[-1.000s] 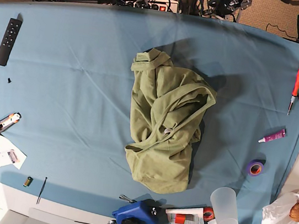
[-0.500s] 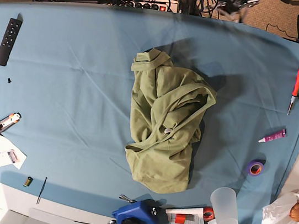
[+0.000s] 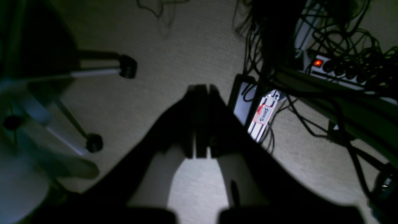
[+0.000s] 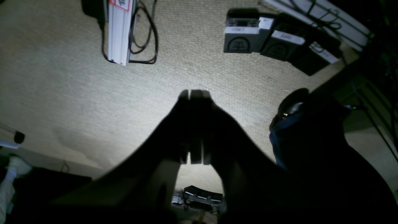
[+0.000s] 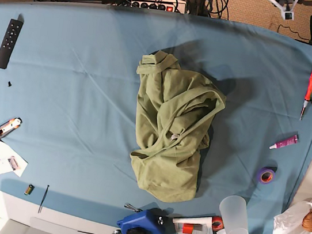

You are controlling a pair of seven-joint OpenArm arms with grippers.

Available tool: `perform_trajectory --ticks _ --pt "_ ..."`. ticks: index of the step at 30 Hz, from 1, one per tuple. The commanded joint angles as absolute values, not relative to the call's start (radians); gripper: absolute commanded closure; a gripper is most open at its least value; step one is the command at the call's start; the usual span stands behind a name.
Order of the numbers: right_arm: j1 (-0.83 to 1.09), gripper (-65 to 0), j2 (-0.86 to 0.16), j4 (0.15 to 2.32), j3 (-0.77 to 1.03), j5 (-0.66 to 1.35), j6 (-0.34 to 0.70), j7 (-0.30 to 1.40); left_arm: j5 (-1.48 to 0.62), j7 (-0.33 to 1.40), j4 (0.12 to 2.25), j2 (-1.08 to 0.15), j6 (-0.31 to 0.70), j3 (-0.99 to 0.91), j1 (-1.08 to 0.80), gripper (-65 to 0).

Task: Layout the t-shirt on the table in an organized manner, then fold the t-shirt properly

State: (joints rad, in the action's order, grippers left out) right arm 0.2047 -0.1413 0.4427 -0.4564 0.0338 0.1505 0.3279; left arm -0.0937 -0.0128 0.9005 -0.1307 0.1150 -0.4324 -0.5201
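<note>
We are finding the t-shirt [image 5: 171, 134] lying crumpled mid-table [image 5: 75, 111]; the left gripper [image 3: 200, 121] and right gripper [image 4: 195, 126] are both sitting pressed together, empty, over carpet.

- T-shirt [image 5: 171, 134] lies bunched mid-bench [image 5: 75, 111].
- Remote [image 5: 9, 43] far left of the t-shirt.
- Cup [image 5: 234, 220] at its lower right; tape roll [image 5: 265, 175] and tube [image 5: 284, 142] to its right.

A pale arm part [image 5: 277, 1] appeared beyond the table [image 5: 62, 80].
</note>
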Motion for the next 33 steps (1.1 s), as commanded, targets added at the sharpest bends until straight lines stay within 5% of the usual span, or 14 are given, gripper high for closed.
perform_trajectory --ticks 1,15,27,33 --pt "0.225 0.0 -0.157 0.467 -0.457 0.037 0.153 0.329 -0.097 -0.025 0.944 -0.142 0.124 -0.434 -0.558 0.0" --pt "0.579 0.0 -0.384 1.093 -0.456 0.036 0.150 0.408 -0.116 -0.016 1.260 -0.213 0.349 -0.434 -0.855 0.0" --pt "0.841 0.0 -0.503 1.609 -0.456 -0.032 0.035 0.545 -0.116 -0.010 1.557 -0.222 0.605 -0.437 -1.118 0.0" --pt "0.884 0.0 -0.515 1.880 -0.456 -0.098 0.025 0.672 -0.203 0.196 1.767 -0.239 0.652 -0.446 -1.196 0.0"
